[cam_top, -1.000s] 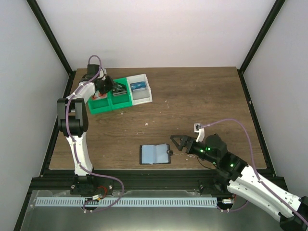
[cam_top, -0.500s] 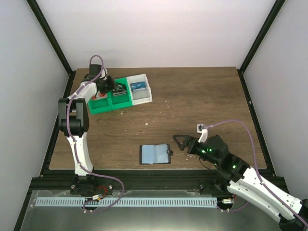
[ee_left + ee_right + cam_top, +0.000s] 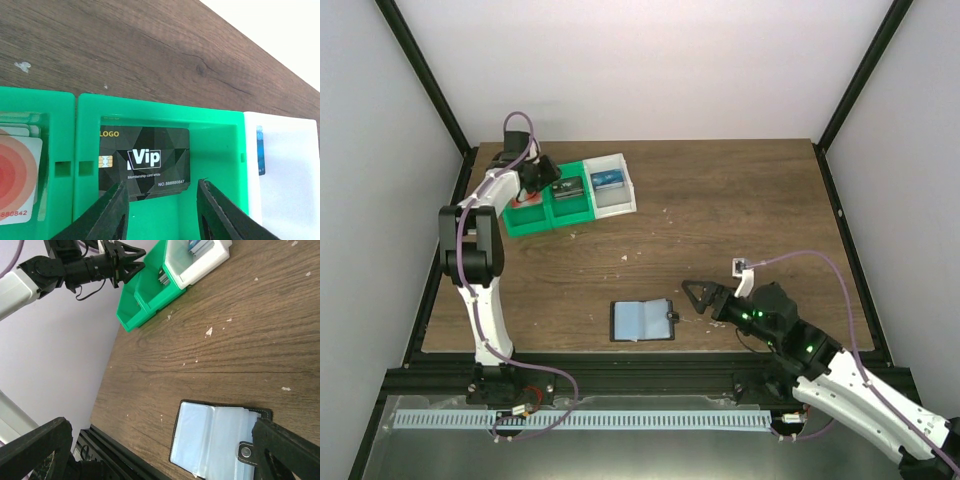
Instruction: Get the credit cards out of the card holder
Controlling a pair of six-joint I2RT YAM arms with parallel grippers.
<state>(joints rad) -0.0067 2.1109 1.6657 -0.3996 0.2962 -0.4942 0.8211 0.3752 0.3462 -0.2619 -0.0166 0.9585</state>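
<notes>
Card holder [image 3: 642,320] lies open and flat on the wooden table [image 3: 740,210] near the front edge, blue-grey pockets up and closing tab on its right side. Right gripper [image 3: 692,295] sits just beside that tab with its jaws spread wide and nothing between them. No finger touches the tab.

Credit cards [image 3: 17,175], red and pale, are stacked in the left green compartment of the green-and-white tray [image 3: 532,227] at the far left of the table, well apart from the holder. Black Vip card [image 3: 144,160] lies flat in the middle green compartment. Blue card [image 3: 260,157] is in the white end compartment, its blue face visible.

Left gripper [image 3: 162,186] hangs over the middle compartment above the Vip card, fingers apart, holding nothing.
</notes>
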